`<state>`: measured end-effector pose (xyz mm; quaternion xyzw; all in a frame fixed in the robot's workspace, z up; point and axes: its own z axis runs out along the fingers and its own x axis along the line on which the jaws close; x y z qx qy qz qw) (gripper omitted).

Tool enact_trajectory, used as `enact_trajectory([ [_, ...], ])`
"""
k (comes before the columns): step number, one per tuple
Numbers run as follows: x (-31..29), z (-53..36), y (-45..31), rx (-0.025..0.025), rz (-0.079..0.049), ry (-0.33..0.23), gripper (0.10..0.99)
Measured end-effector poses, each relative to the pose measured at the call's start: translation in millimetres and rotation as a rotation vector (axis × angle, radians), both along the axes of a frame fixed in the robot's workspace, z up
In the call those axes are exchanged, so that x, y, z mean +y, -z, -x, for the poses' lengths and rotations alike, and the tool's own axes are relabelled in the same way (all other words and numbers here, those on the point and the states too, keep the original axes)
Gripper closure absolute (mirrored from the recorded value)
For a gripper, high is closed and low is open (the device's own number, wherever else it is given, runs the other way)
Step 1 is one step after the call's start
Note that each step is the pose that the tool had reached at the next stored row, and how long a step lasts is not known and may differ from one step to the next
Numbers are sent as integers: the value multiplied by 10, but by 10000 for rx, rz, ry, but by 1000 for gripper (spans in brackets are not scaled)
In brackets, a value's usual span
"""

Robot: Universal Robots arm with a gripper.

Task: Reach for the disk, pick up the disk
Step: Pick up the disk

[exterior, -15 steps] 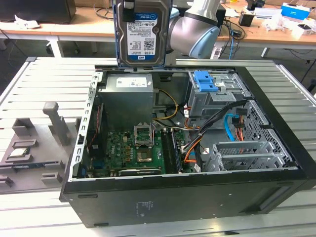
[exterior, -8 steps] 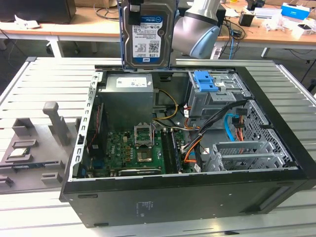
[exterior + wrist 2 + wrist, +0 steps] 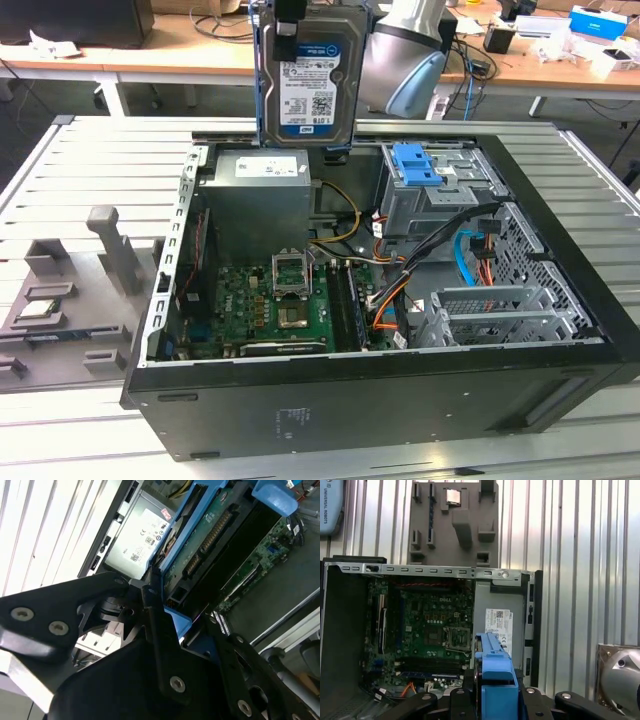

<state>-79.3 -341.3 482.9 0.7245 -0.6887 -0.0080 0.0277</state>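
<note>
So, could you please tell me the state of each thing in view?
disk: held upright in the air above the computer case.
gripper: jaws shut on the disk.
computer case: lying on its side, side panel off.

disk [image 3: 310,75] above computer case [image 3: 400,400], power supply [image 3: 258,195] beneath it, holder block [image 3: 70,290] at exterior view's left

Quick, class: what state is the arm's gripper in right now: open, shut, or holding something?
Gripper: shut on the flat rectangular silver-grey metal disk with blue plastic side rails, held above the open black computer case.
</note>
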Motion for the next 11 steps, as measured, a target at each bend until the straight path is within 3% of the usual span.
enact_trajectory([
  [8,-6,-100,69,1,23,0,718],
  [11,-80,-108,73,0,22,1,718],
])
